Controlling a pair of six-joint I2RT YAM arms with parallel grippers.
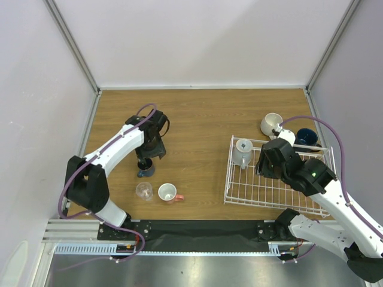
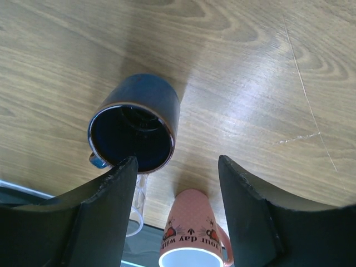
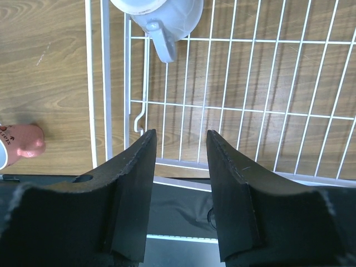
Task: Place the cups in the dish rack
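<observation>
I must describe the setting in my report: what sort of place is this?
Probably a robot test cell, not a kitchen: plain wall panels on metal posts enclose a wooden table holding a white wire dish rack, with robot arms bolted at its near edge.

Pink cup partly beyond bottom edge

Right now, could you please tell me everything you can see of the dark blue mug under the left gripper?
The dark blue mug looks like glossy glazed ceramic, with a thin brownish rim, a dark, seemingly empty inside and a small handle on one side. It stands upright, mouth up, on the wooden table. The left gripper hangs open just above it; one finger overlaps its rim in the wrist view, but whether they touch cannot be told.
</observation>
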